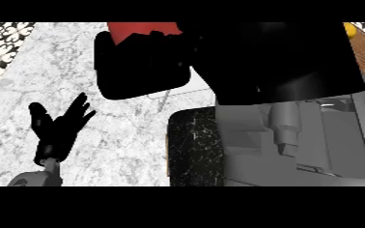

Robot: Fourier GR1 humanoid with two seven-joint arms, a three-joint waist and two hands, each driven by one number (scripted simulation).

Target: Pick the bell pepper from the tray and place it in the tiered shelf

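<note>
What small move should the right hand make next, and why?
Probably carry the red bell pepper toward the shelf, which is partly in view: the right hand is curled round it, already away from the dark speckled tray.

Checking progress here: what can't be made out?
Head view:
Pepper: only a red sliver above the right hand, cut off at the top.
Whether that hand grips it: the hand is one dark mass.
Tray: partly behind the right forearm.
Shelf: only partly visible; that forearm fills the right side.

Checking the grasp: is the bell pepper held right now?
Held: the right hand has its fingers curled round the red bell pepper, which is mostly hidden.
</note>
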